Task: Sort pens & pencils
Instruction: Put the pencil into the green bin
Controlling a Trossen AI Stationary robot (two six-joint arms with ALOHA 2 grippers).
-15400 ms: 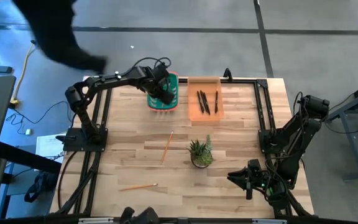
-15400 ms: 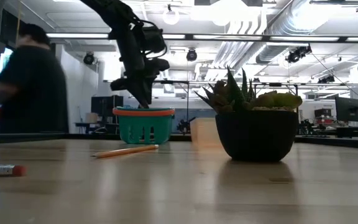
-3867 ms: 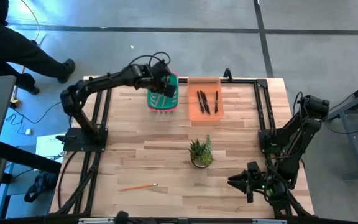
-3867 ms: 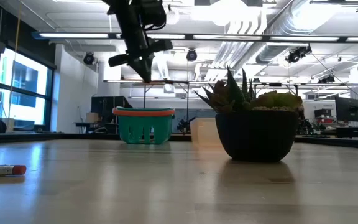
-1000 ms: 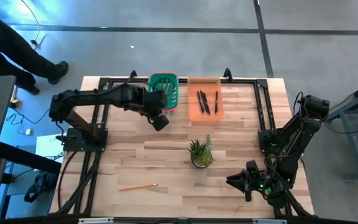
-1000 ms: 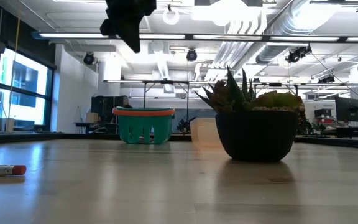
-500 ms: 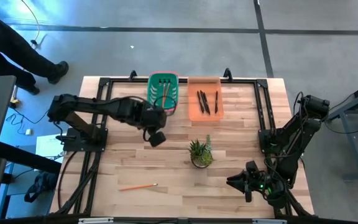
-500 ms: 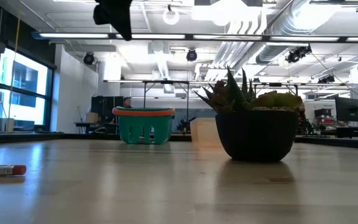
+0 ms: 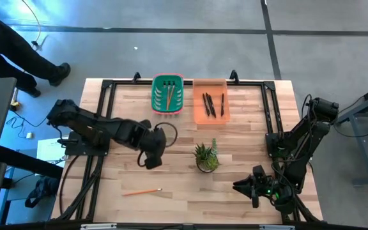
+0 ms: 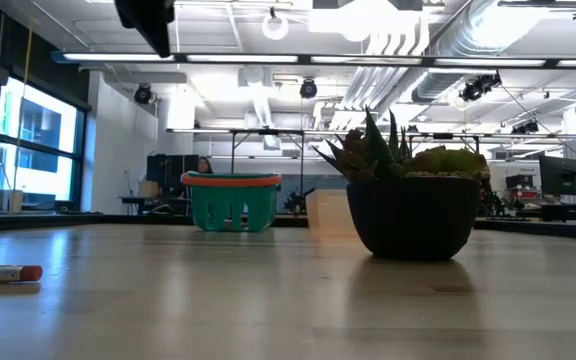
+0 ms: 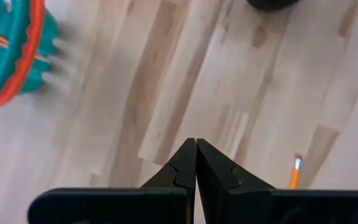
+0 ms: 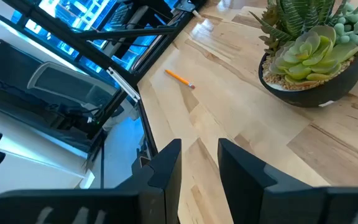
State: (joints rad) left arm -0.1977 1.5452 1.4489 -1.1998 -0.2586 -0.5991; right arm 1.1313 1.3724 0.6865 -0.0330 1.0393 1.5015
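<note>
One pencil (image 9: 142, 191) lies alone on the bare boards near the table's (image 9: 248, 128) front left, open wood all around it. My left gripper (image 9: 147, 160) hangs above mid-table, fingers (image 11: 185, 167) pinched together on nothing, that pencil's eraser end just off to one side in my wrist view. Behind, at the back edge, the green basket (image 9: 167, 96) holds pencils (image 9: 169, 96); a small gap from its right side, the orange tray (image 9: 210, 102) holds four pens (image 9: 209, 104). Clear boards run between my gripper and both bins. Right of me the plant (image 9: 206, 156) sits mid-table. My right gripper (image 9: 248, 185) waits at the front right corner, fingers parted and empty, well clear of the plant.
</note>
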